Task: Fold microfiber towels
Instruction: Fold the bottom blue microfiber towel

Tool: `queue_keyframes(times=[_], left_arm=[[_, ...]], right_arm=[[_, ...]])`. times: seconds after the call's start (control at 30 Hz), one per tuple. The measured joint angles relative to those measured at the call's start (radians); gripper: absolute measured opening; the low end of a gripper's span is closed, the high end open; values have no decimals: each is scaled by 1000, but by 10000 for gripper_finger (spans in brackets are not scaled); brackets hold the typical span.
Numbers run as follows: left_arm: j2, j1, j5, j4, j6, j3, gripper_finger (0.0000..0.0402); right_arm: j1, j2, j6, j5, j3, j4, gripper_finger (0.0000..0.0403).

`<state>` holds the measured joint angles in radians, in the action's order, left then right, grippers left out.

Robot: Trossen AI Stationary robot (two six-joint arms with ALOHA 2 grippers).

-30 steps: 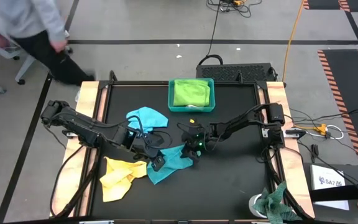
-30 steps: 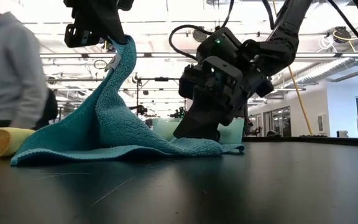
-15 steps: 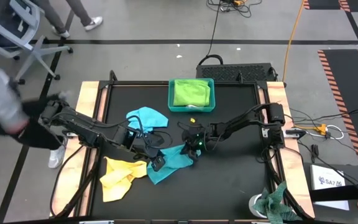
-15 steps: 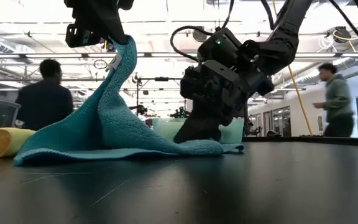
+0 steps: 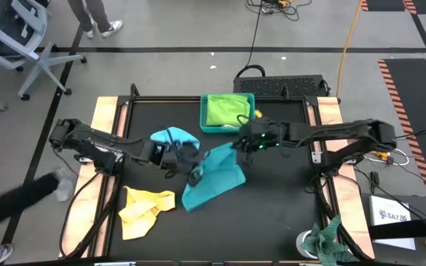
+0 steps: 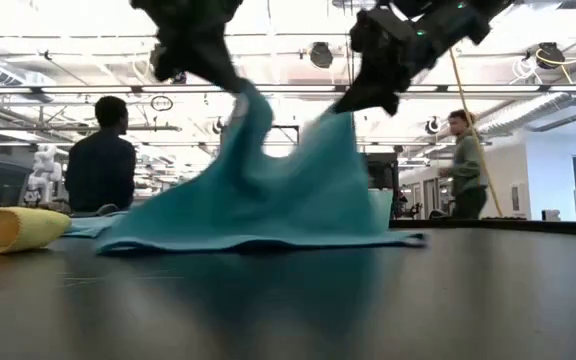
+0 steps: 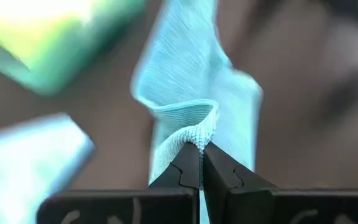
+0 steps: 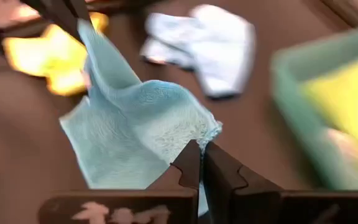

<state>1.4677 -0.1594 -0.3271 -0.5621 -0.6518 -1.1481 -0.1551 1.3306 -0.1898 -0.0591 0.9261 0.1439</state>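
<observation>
A turquoise towel (image 5: 214, 179) hangs spread between my two grippers, and its lower edge (image 6: 258, 240) rests on the black table. My left gripper (image 5: 195, 174) is shut on the towel's left upper part and my right gripper (image 5: 237, 145) on its right upper part, both raised above the table's middle. In the low view, the left gripper (image 6: 236, 88) and the right gripper (image 6: 346, 103) stand as two peaks of the cloth. A yellow towel (image 5: 143, 210) lies crumpled near the front left. A light blue towel (image 5: 173, 138) lies behind the left arm. My left gripper pinches a rolled edge of the turquoise towel (image 7: 197, 127) between its two fingertips; I cannot tell whether one layer or several. The cloth hangs below the fingers and trails to the table. My right gripper pinches a corner of the same towel (image 8: 207, 133) between its fingertips, coming from above and the table's right. The cloth slopes down from it, its lower part on the table.
A teal tray (image 5: 228, 129) holding a lime green towel (image 5: 228, 109) stands at the far middle, close behind the right gripper. A mottled green rag (image 5: 331, 240) lies off the front right corner. People stand in the room beyond the table.
My right gripper has taken hold of the turquoise towel and gone up and toward the far edge, lifting that corner off the table. My left gripper has moved toward the right and far edges with its part. The towel now stands spread between two raised points, its lower edge still down.
</observation>
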Motion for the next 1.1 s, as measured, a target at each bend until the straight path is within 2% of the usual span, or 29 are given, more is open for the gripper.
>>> queue_keyframes(times=[0.13, 0.33, 0.53, 0.73, 0.93, 1.1], left_arm=[[0, 108, -41, 173, 186, 0, 2], [0, 252, 77, 417, 382, -1, 2], [-1, 325, 163, 378, 396, -31, 1], [-1, 352, 173, 357, 421, -41, 1], [-2, 376, 196, 363, 422, -41, 1], [-23, 385, 201, 383, 438, -41, 1]], right_arm=[[-35, -95, 48, 101, 0, 127, 0], [-116, -201, 121, 165, 0, 251, 0], [-203, -317, 173, 165, 0, 323, 0], [-278, -414, 255, 165, 0, 380, 0], [-349, -453, 334, 169, 2, 376, 0], [-363, -455, 356, 164, 65, 382, 0]])
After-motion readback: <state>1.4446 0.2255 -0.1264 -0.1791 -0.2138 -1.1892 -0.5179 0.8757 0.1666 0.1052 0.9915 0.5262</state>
